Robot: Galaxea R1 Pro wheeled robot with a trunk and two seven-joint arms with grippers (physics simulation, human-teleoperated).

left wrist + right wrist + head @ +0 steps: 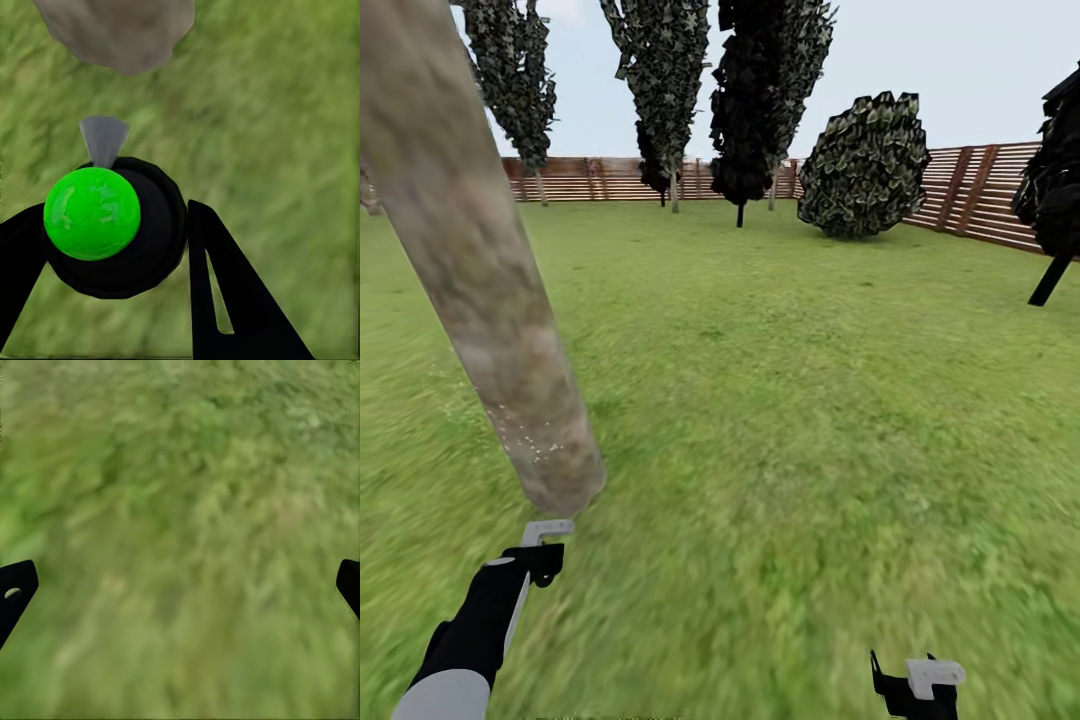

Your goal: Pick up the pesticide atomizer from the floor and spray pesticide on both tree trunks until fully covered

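Note:
A thick tree trunk of blotchy grey-tan bark rises from the lawn at the left, with fine white specks low on its bark. Just short of its foot is my left gripper, shut on the pesticide atomizer, whose pale nozzle points at the trunk. In the left wrist view the atomizer is a round black body with a bright green cap and a grey nozzle, held between the black fingers, and the trunk's base lies close beyond. My right gripper hangs open over bare grass, its fingertips wide apart.
Green lawn stretches ahead to a brown slatted fence. Several tall dark-leaved trees stand along the far side, with a round bush at the back right. Another dark tree leans at the right edge.

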